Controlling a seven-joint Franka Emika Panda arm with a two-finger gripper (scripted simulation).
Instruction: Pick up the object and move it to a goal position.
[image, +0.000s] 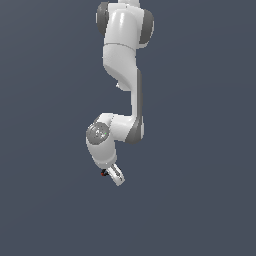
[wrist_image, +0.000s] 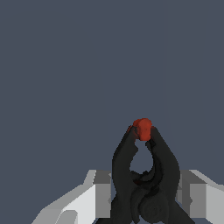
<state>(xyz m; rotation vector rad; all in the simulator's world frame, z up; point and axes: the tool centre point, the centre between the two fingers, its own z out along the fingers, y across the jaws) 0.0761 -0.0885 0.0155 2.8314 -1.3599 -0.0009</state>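
Observation:
The object (wrist_image: 124, 168) is a small black clamp-like thing with two curved prongs that meet at a red tip (wrist_image: 142, 128). In the wrist view it fills the gap between my gripper's (wrist_image: 146, 186) two grey-white fingers (wrist_image: 103, 192), which press on its sides. In the exterior view the gripper (image: 116, 176) hangs at the end of the bent white arm, tilted, with the object (image: 104, 173) showing as a tiny black and red speck at its tip. No goal marker shows in either view.
The ground is a plain dark blue-grey surface (image: 200, 200) in both views. The white arm (image: 122, 50) reaches down from the top of the exterior view.

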